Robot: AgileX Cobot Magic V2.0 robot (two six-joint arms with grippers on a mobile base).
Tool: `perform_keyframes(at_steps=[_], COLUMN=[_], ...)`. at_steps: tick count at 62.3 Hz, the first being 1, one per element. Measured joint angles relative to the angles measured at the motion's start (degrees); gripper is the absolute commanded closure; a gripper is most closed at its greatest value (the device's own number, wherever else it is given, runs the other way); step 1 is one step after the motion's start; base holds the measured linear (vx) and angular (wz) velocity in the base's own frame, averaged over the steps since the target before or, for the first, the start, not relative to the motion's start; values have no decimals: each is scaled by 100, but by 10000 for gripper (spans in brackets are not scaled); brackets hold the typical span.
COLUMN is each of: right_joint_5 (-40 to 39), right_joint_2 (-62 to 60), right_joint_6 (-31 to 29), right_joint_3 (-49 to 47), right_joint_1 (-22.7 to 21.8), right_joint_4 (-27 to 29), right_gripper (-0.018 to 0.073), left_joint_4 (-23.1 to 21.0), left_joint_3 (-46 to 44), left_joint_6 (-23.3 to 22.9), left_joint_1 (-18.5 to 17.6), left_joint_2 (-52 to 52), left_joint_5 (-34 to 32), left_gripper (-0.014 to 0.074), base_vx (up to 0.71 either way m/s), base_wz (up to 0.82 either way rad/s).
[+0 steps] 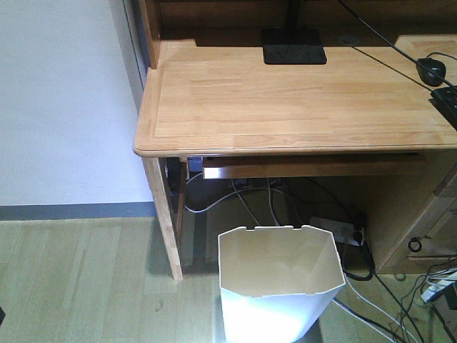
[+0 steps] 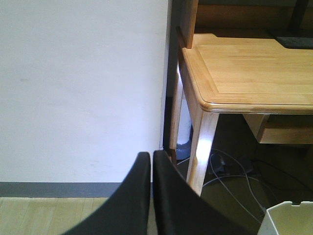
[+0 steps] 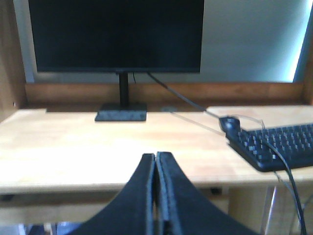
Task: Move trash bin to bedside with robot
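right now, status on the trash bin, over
Left end effector shut, right end effector shut, both empty. Trash bin on floor before desk, untouched. Power strip and cables behind it.

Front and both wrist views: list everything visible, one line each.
trash bin: 1, white, on the floor in front of the desk
desk: 1, light wood, against the white wall
monitor: 1, black, on a stand at the back of the desk
keyboard: 1, black, right side of the desk
mouse: 1, black, right side of the desk, beside the keyboard
power strip: 1, white, on the floor under the desk
cables: several, black and white, under the desk
left gripper: 1, black, shut, facing the wall and desk corner
right gripper: 1, black, shut, facing the monitor
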Motion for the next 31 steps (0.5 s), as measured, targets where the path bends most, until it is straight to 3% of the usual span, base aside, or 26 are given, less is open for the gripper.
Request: perform_keyframes(at_steps=[16,31], right_joint_5=[-63,326], right_joint_2=[201,1740], right_joint_6=[-13,-20], right_joint_3=[-520,-1635], right_joint_1=[0,0], right_joint_4=[-5,-16], right_gripper=[569,569], left_joint_4=[0,0], left_joint_3=[0,0], left_joint_6=[0,0], left_joint_1=[0,0], left_joint_2=[0,0], left_joint_5=[0,0], left_gripper=[603,603], base_vx=[0,0], base_wz=[0,0])
